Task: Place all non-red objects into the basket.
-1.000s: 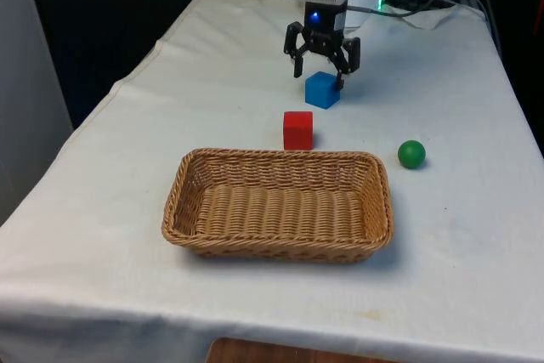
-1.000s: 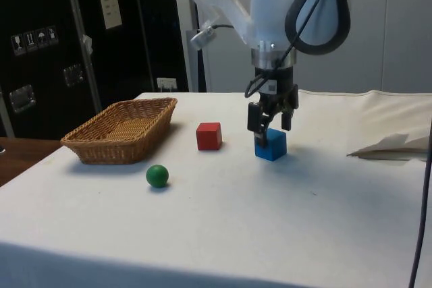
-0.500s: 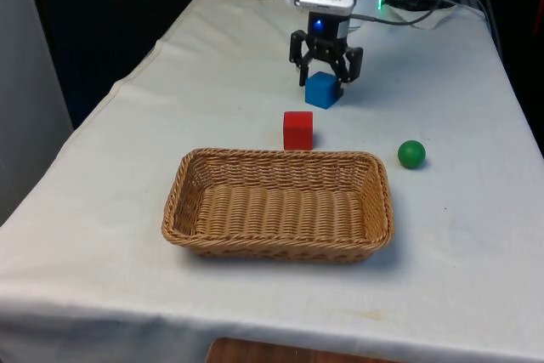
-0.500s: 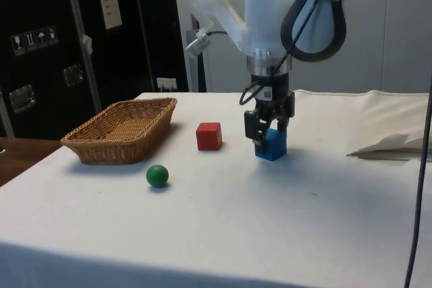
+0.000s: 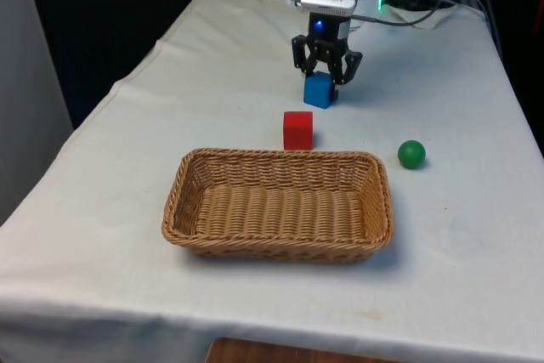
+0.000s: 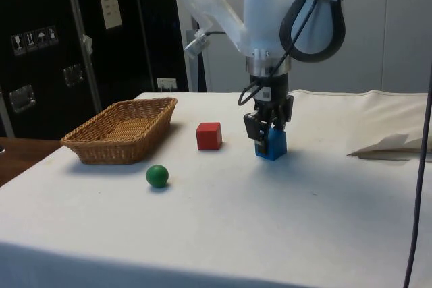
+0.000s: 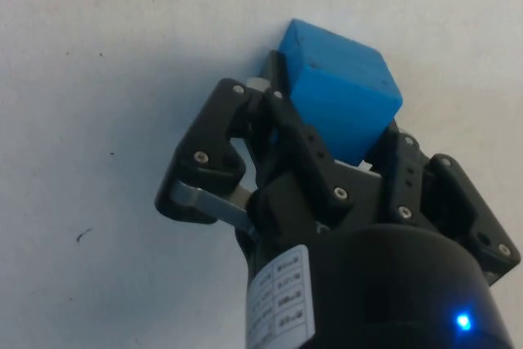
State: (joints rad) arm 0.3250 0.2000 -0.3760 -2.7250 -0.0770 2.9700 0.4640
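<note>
Pincer clenched on the blue cube

We see the black two-finger pincer point(image 5: 323, 76) gripping the small blue cube point(image 5: 318, 90) as it rests on the white-clothed desk point(image 5: 127, 167); the small red cube point(image 5: 297, 129) sits near it, the green ball point(image 5: 411, 154) beside the oblong woven wicker basket point(image 5: 183, 180).

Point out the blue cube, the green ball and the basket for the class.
blue cube point(image 5: 318, 92): front view, its front face below the fingers.
green ball point(image 5: 411, 154): front view, its middle.
basket point(image 6: 86, 150): side view, its near woven wall.
</note>
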